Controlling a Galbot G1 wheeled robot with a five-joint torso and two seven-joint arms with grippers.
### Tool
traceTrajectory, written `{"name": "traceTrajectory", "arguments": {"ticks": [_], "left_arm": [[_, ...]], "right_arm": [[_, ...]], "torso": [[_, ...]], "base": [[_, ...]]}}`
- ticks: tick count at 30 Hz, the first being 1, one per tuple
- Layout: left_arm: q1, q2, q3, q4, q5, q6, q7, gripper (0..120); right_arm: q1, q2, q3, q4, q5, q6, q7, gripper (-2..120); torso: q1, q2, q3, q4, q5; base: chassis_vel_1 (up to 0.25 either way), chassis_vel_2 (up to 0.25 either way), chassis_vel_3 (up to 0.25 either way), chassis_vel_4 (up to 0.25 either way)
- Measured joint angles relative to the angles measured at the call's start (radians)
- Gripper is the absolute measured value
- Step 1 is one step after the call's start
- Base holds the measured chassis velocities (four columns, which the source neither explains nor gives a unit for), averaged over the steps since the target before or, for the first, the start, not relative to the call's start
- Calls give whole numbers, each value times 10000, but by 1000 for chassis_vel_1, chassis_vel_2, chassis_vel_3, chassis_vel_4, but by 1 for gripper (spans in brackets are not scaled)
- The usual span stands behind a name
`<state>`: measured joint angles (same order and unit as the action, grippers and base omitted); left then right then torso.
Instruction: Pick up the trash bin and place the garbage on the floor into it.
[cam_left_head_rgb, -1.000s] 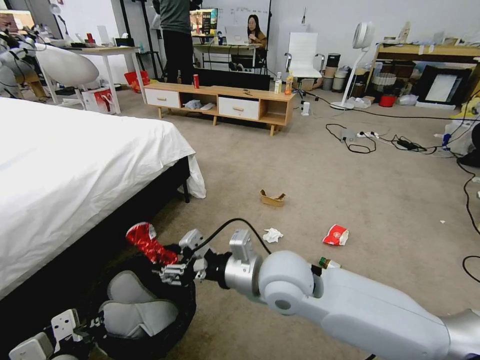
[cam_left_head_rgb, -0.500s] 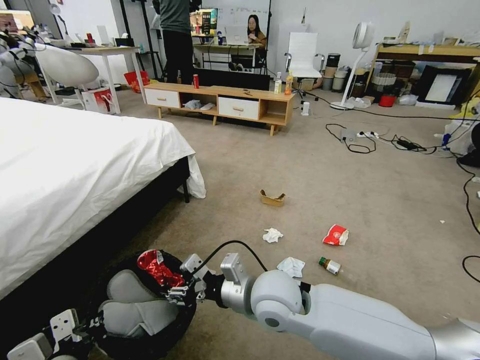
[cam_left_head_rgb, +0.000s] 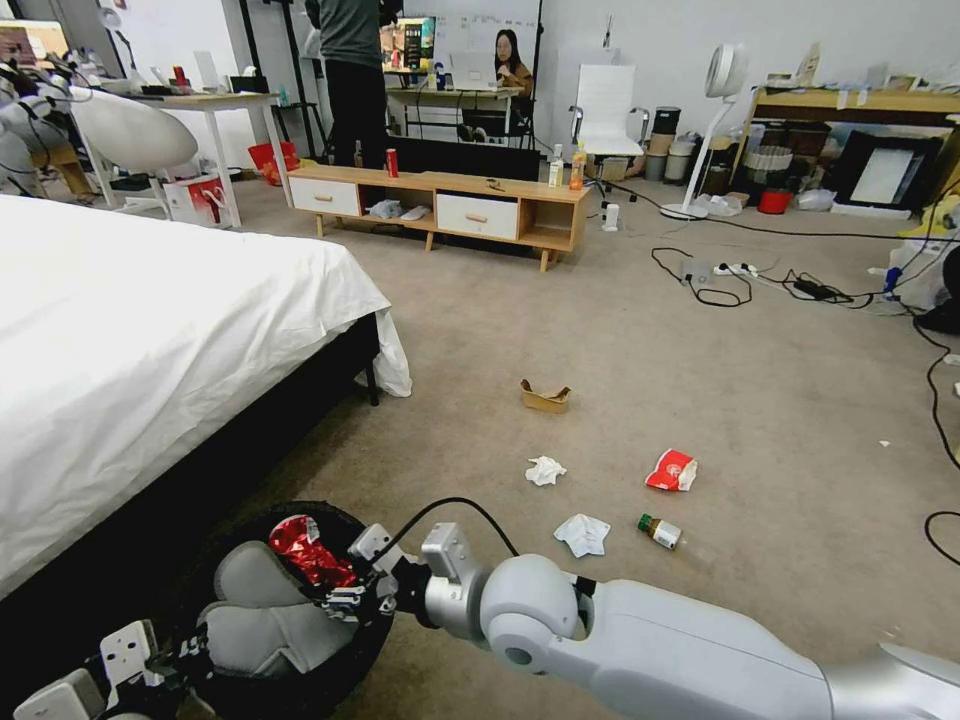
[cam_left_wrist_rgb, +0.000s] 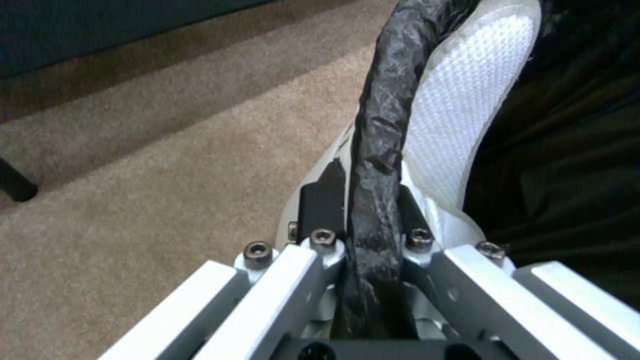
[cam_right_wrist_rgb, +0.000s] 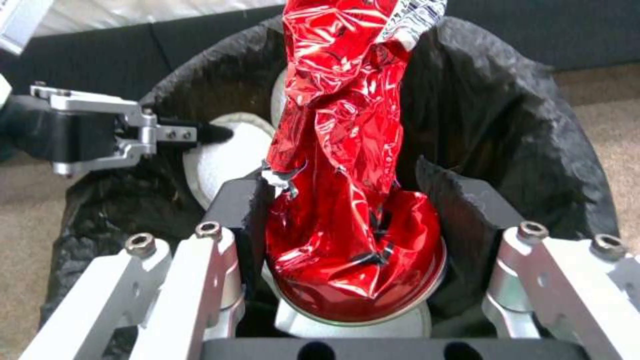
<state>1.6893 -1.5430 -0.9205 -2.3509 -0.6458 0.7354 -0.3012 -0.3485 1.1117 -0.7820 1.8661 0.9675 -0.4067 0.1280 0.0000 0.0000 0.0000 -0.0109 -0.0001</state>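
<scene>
The trash bin (cam_left_head_rgb: 352, 652), lined with a black bag, is at the lower left by the bed. My left gripper (cam_left_head_rgb: 190, 645) is shut on its bag-covered rim (cam_left_wrist_rgb: 373, 165). My right gripper (cam_left_head_rgb: 338, 597) is shut on a crushed red can (cam_left_head_rgb: 303, 550) and holds it inside the bin's mouth (cam_right_wrist_rgb: 533, 125); the can (cam_right_wrist_rgb: 347, 165) sits between the black pads. On the floor (cam_left_head_rgb: 780, 400) lie a cardboard tray (cam_left_head_rgb: 545, 397), a crumpled tissue (cam_left_head_rgb: 545, 470), a red-white crushed cup (cam_left_head_rgb: 672, 470), a pale cloth (cam_left_head_rgb: 583, 535) and a small bottle (cam_left_head_rgb: 660, 531).
The white bed (cam_left_head_rgb: 150, 330) fills the left side, right beside the bin. A low wooden cabinet (cam_left_head_rgb: 440, 205) stands at the back. Cables and a power strip (cam_left_head_rgb: 730, 272) cross the carpet on the right. A standing fan (cam_left_head_rgb: 705, 130) is at the back right.
My right arm has lowered and drawn back, bringing the red can from above the bin's rim down into its mouth. The pale cloth and bottle are now uncovered. Bin and left gripper unchanged.
</scene>
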Motion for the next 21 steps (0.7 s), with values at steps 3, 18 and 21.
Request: {"name": "traceTrajectory", "arguments": {"ticks": [3,18,21], "left_arm": [[-21,1,2,14,-4,0,6,3],[-58,35,29,101,-1,0,26,3],[-65,43,38,105,-1,0,26,3]], "right_arm": [[24,139,-44,-44,-2,-6,30,53],[-204,-175,-44,104,-27,-47,67,99],[-241,-273,-18,150,-38,-49,67,100]], "torso": [[0,0,0,-1,0],[0,0,0,-2,1],[0,0,0,-1,1]], "base": [[0,0,0,0],[0,0,0,0],[0,0,0,0]]}}
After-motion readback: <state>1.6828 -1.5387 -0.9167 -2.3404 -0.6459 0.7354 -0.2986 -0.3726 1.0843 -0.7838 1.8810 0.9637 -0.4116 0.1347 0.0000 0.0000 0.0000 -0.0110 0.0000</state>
